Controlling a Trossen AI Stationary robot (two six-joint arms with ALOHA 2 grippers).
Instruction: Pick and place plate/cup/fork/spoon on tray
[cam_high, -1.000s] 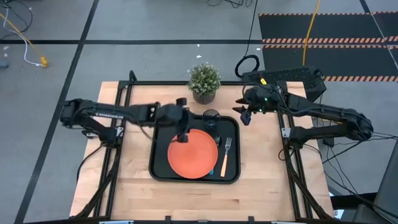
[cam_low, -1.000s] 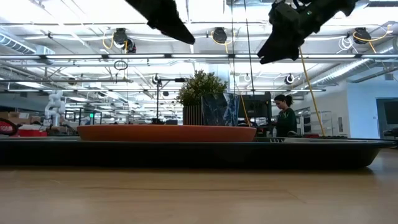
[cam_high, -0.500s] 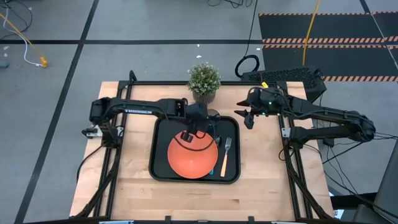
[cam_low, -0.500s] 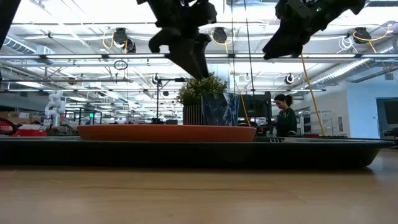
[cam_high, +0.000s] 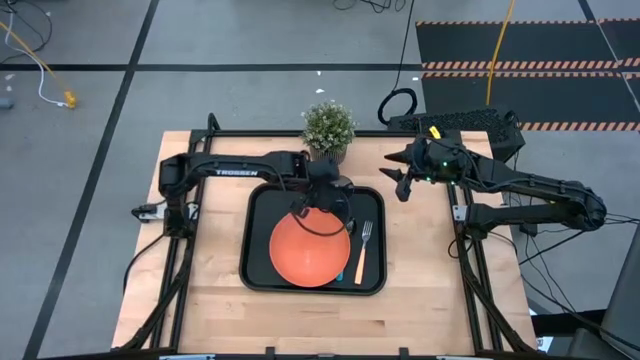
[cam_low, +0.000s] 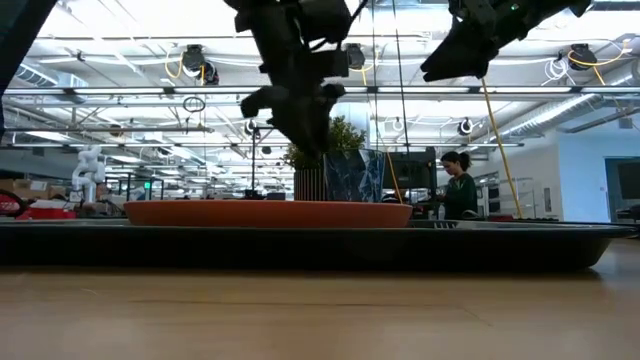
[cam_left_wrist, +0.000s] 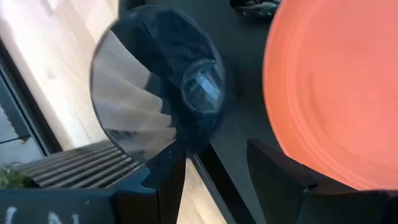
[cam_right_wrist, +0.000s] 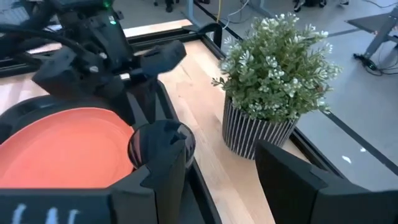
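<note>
The orange plate (cam_high: 310, 250) lies on the black tray (cam_high: 246, 240). The fork (cam_high: 362, 248) lies on the tray right of the plate. The dark cup (cam_left_wrist: 149, 81) stands upright on the tray's far part, next to the plate's far edge (cam_right_wrist: 160, 146). My left gripper (cam_left_wrist: 214, 168) is open above the cup and the plate's far edge (cam_high: 330, 198); whether it touches the cup, I cannot tell. My right gripper (cam_right_wrist: 227, 180) is open and empty, raised right of the tray's far right corner (cam_high: 400, 182). I cannot make out the spoon.
A potted green plant (cam_high: 328, 130) stands just behind the tray's far rim, close to the cup. Black frame rails run along the table's left, right and far sides. A person (cam_low: 458, 185) shows in the room behind the table.
My left gripper has gone from over the plate's far left edge toward the table's right and far edges and has come down over the cup. The plate, cup and fork have stayed where they were.
</note>
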